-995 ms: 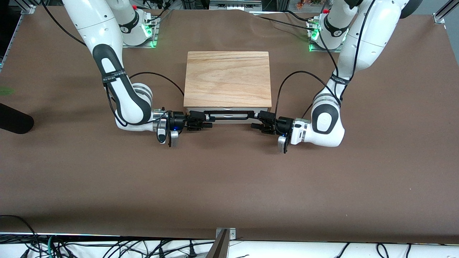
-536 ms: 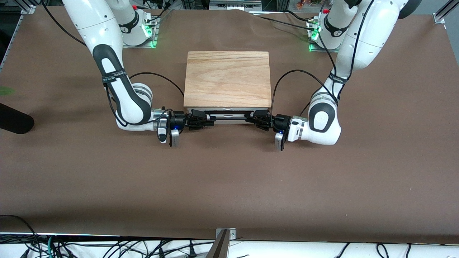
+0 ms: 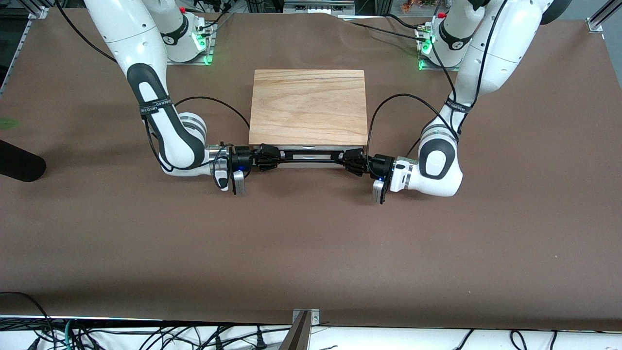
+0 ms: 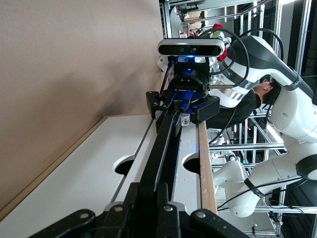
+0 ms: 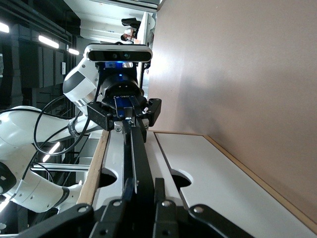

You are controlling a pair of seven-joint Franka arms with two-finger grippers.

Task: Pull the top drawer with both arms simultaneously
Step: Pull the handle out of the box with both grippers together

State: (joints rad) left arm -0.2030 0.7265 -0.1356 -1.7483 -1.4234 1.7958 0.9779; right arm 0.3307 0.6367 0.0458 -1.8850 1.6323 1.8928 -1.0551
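At the cabinet front: both grippers are on the black wire handle (image 3: 307,155) of the top drawer (image 3: 307,160).
Left gripper (image 3: 351,159): clamped on the handle's end toward the left arm.
Right gripper (image 3: 270,156): clenched on the handle's end toward the right arm.
Top drawer: white front panel showing just under the wooden cabinet (image 3: 308,107) top, on the side facing the front camera.
Cabinet: mid-table, between the two arms.

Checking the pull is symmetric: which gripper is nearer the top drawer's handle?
Neither: the left gripper and right gripper each clamp one end of the top drawer's handle.
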